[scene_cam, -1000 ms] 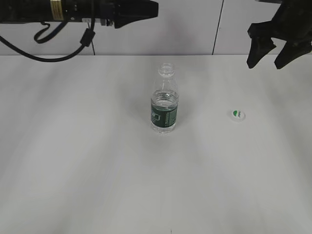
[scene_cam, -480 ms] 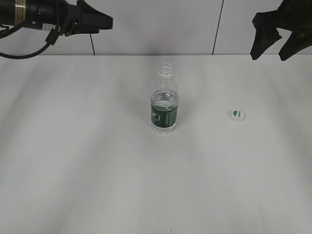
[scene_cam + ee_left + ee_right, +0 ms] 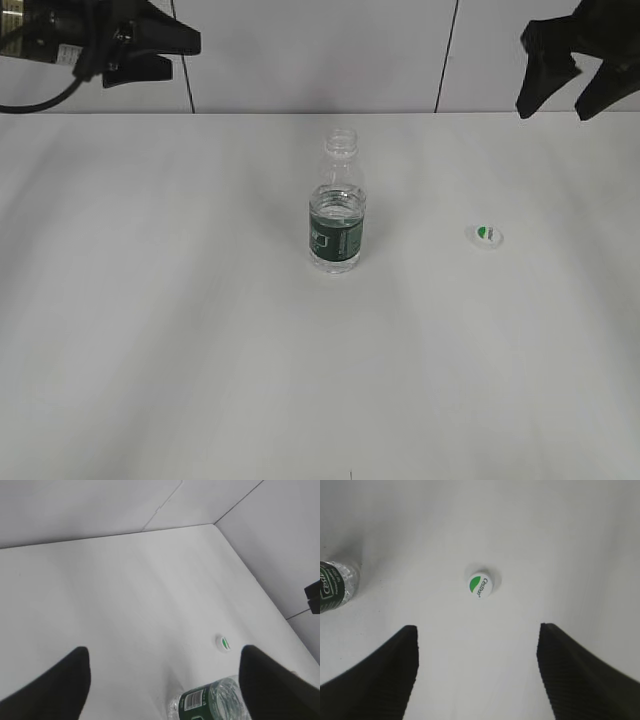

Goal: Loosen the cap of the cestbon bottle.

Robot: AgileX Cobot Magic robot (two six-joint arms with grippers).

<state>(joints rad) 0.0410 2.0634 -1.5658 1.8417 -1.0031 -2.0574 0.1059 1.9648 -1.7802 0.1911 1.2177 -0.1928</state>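
The cap (image 3: 484, 235) already lies on the table (image 3: 150, 330) toward its right edge, apart from the upright cestbon bottle (image 3: 338, 205) mid-table, so both wide-open, empty grippers, left gripper (image 3: 160, 48) and right gripper (image 3: 565, 85), should just stay clear.

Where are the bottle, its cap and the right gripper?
cestbon bottle (image 3: 336, 233): exterior view, on the green label.
cap (image 3: 480, 585): right wrist view, on its top.
right gripper (image 3: 566, 90): exterior view, between the fingertips.
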